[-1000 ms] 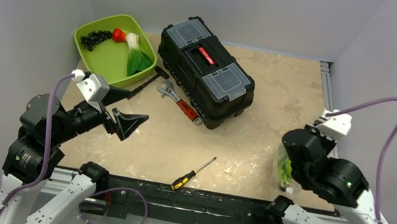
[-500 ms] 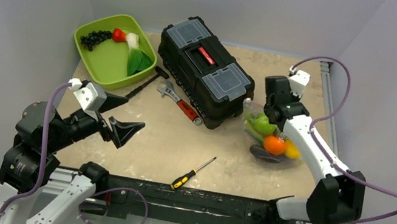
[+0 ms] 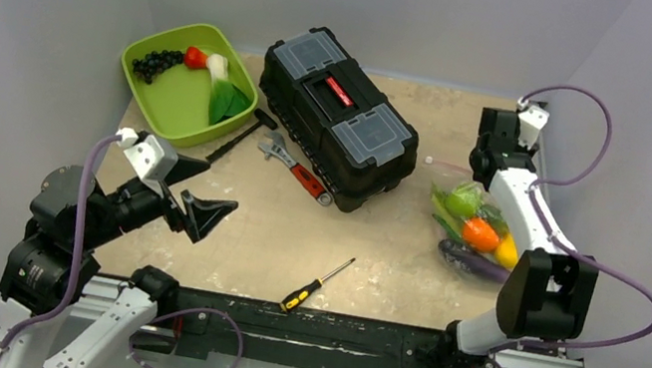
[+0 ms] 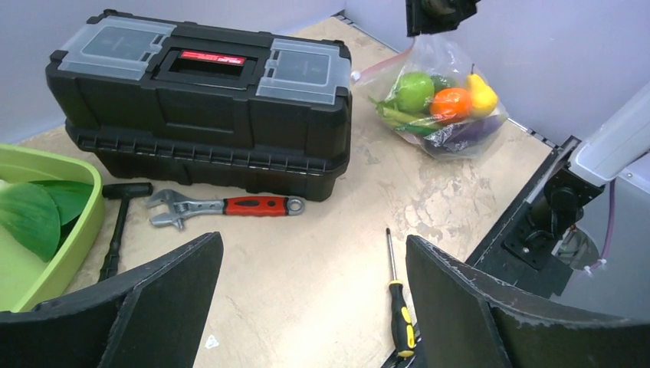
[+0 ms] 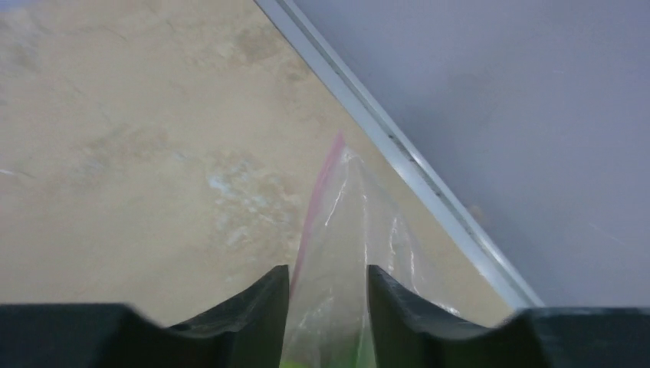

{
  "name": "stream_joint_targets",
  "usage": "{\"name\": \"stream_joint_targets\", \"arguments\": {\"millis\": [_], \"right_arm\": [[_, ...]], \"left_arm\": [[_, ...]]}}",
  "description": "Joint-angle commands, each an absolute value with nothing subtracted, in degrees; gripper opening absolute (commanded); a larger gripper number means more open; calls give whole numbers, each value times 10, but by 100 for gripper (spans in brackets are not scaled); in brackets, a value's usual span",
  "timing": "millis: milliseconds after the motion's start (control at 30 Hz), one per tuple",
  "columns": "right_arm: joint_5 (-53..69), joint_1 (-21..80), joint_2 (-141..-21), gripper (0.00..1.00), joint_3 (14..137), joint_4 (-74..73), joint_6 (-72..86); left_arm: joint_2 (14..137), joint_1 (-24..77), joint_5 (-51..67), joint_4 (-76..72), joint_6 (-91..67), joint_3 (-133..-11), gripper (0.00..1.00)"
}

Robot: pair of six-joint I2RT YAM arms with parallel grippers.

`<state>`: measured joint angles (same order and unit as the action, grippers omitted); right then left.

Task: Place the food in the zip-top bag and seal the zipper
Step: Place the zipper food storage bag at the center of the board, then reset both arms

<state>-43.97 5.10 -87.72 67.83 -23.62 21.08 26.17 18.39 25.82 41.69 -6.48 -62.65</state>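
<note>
The clear zip-top bag (image 3: 473,232) lies on the table at the right, with a green apple (image 3: 464,201), an orange (image 3: 480,235), a yellow pear (image 3: 506,251) and a purple eggplant (image 3: 472,263) inside. Its pink zipper (image 5: 313,207) runs up the mouth edge. My right gripper (image 5: 328,280) hangs over the bag's far end. Its jaws stand apart, with loose film of the bag mouth between them. My left gripper (image 3: 218,187) hovers wide open and empty over the near left of the table, far from the bag (image 4: 441,96).
A black toolbox (image 3: 338,115) stands mid-table. The lime-green tray (image 3: 176,102) at the far left holds dark grapes, a red piece and a leek. A hammer (image 3: 239,136) and a wrench (image 3: 299,169) lie by the toolbox's near left side, and a screwdriver (image 3: 316,286) near the table's front edge. A metal rail (image 3: 536,145) borders the right edge.
My right arm swung from the near right edge to the far right with the bag, which now lies on the table. Its jaws have parted. The left arm barely moved.
</note>
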Motion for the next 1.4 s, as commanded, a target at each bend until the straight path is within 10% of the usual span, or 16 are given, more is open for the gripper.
{"name": "stream_joint_targets", "arguments": {"millis": [0,467,833,1367], "right_arm": [[-370,53,-856,55,770,-245,181],[7,55,-529,98,832,-241,169],[-78,55,-312,99,792,-221,179],[-198,55,-304,99,799,-267,215]], "left_arm": [[270,181,220,416,-72,-641,88],[200,181,-37,419,-95,-729,91],[132,181,-133,308,-61,-770,91],[137,181,-139,290,-49,-750,89]]}}
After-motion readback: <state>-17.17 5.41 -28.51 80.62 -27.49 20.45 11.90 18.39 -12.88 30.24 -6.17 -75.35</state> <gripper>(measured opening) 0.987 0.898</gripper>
